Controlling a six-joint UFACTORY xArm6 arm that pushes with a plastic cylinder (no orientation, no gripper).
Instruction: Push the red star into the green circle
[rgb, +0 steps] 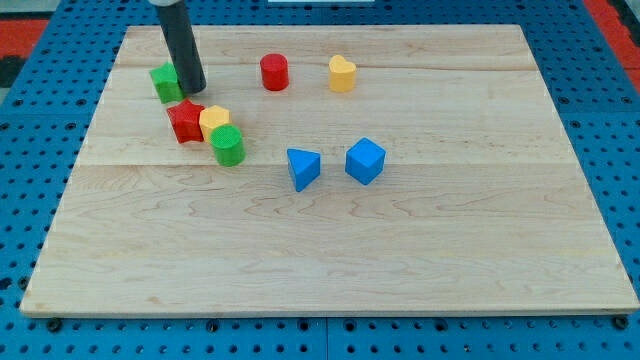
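Note:
The red star (184, 120) lies at the view's upper left on the wooden board (330, 240). A yellow block (214, 121) touches its right side. The green circle (228, 145), a short cylinder, sits just below the yellow block and touches it. My tip (192, 88) stands just above the red star and right beside a green block (165, 82), a little apart from the star. The yellow block lies between the star and the green circle.
A red cylinder (274, 72) and a yellow heart (342, 73) sit near the view's top centre. A blue triangle (303, 167) and a blue cube (365, 160) sit near the middle. Blue pegboard surrounds the board.

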